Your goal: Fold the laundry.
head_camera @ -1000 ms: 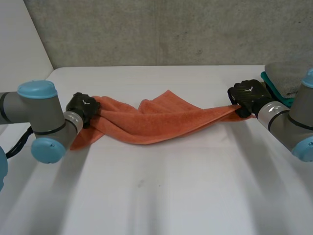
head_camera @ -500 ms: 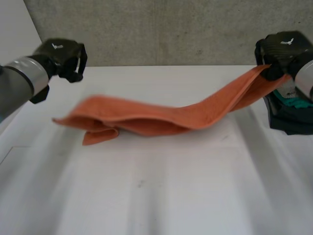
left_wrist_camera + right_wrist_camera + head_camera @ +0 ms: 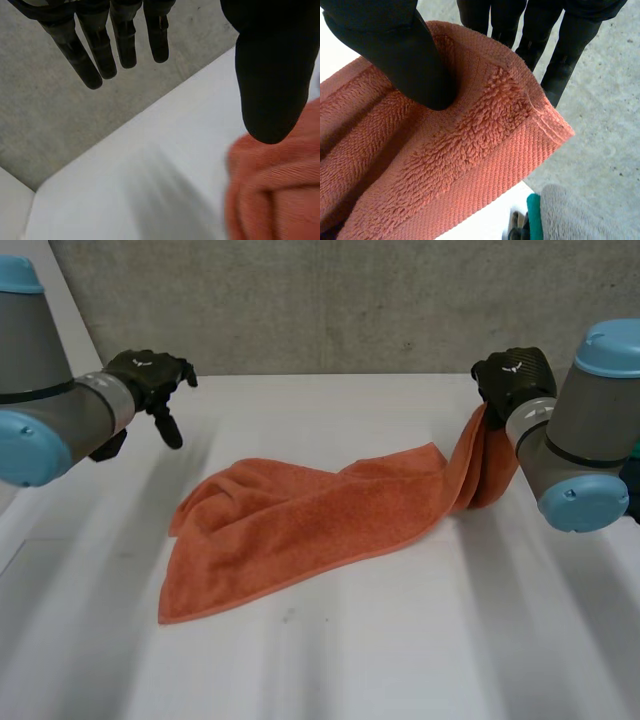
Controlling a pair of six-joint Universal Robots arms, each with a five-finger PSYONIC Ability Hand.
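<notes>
An orange towel (image 3: 300,530) stretches across the white table (image 3: 400,660), its long axis running from near left to far right. There my right hand (image 3: 512,378) pinches its raised end. My left hand (image 3: 150,375) hovers with straight fingers, empty. A grey concrete wall (image 3: 350,300) stands behind.

Bare lab-like test bay: white table (image 3: 350,670) against a raw concrete wall (image 3: 350,300)

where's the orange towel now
In the head view the orange towel lies across the white table, its right end lifted and pinched by the right hand; the open left hand is off it.
</notes>
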